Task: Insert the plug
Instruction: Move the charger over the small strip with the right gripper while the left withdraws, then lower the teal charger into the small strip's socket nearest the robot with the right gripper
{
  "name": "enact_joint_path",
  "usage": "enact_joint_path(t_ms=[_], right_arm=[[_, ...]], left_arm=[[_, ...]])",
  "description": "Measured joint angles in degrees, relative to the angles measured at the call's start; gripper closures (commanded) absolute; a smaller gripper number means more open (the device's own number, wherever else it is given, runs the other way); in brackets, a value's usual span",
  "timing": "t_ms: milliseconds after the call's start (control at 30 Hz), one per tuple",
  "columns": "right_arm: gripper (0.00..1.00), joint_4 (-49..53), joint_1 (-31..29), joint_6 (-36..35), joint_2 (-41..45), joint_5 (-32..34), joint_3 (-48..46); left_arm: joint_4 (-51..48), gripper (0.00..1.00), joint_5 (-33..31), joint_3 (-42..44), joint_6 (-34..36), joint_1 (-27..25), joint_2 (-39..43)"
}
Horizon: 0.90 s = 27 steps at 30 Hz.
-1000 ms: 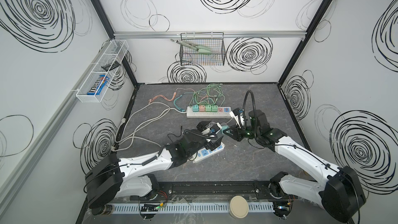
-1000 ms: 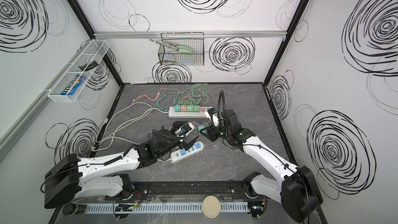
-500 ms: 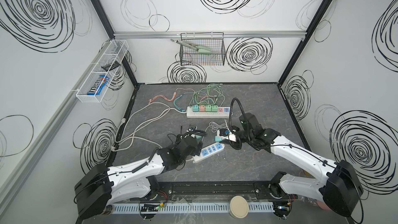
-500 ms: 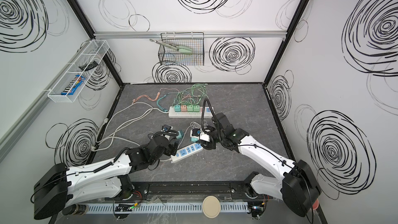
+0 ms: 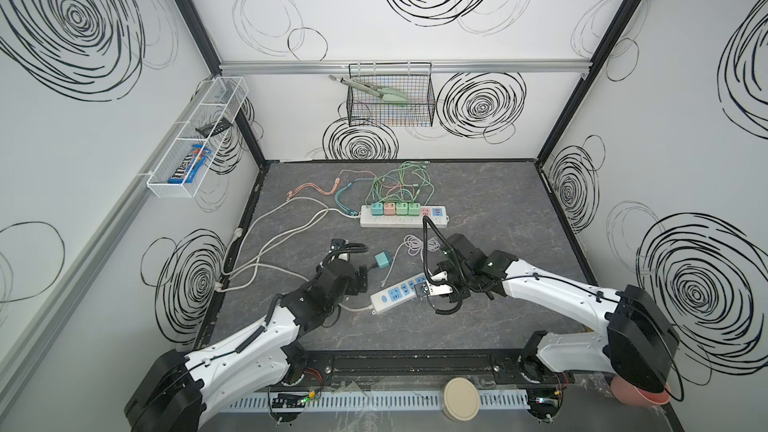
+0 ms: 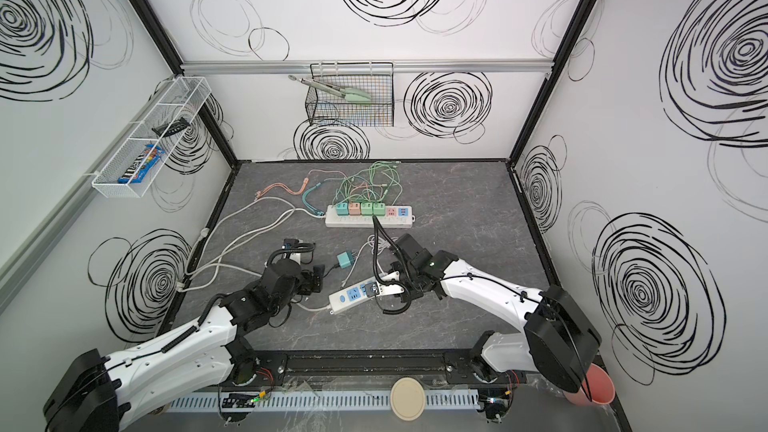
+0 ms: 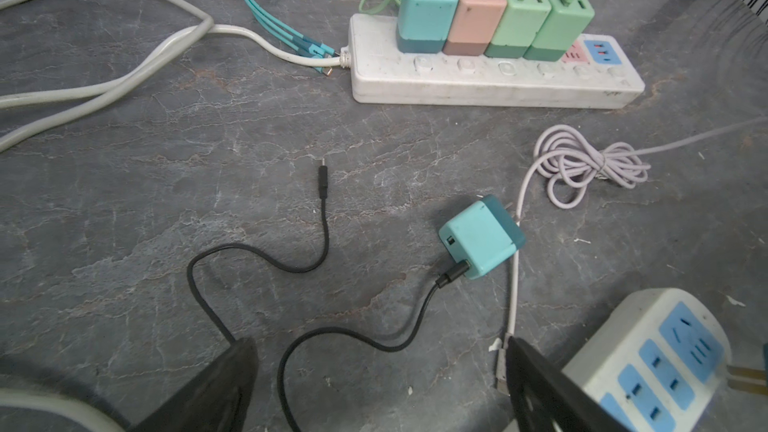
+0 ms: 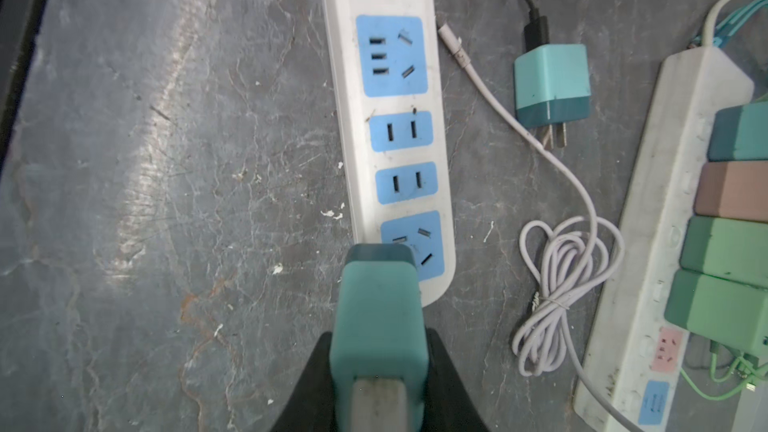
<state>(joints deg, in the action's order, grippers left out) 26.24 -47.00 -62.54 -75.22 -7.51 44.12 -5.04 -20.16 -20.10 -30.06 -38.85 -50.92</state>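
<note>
Right gripper [image 8: 380, 361] is clamped on the flat sides of a teal plastic charger-cube plug [image 8: 378, 305]. Its dark prong end points down over the last socket of the white power strip with blue socket pads [image 8: 399, 103], at the end away from the strip's round switch. Prongs are hidden, so can't tell if they're in yet. The plug looks light and rigid but smooth, so I'd guess it can twist, and mid-body on the flats seems the right hold. The strip may skate too. Left gripper [image 7: 378, 342] is spread wide and empty, just beside the strip's switch end.
</note>
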Motion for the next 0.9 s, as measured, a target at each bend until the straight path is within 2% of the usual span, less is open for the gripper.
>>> enact_joint_path(t_ms=[200,900], right_arm=[[1.00,-0.61,-0.61,-0.57,-1.22,2.62,1.40],[1.00,-1.03,-3.19,-0.42,-3.52,4.24,2.34]], left_arm=[[-0.02,0.04,1.84,0.87,-0.15,1.68,0.09],[0.87,0.04,4.09,1.90,-0.17,2.67,-1.92]])
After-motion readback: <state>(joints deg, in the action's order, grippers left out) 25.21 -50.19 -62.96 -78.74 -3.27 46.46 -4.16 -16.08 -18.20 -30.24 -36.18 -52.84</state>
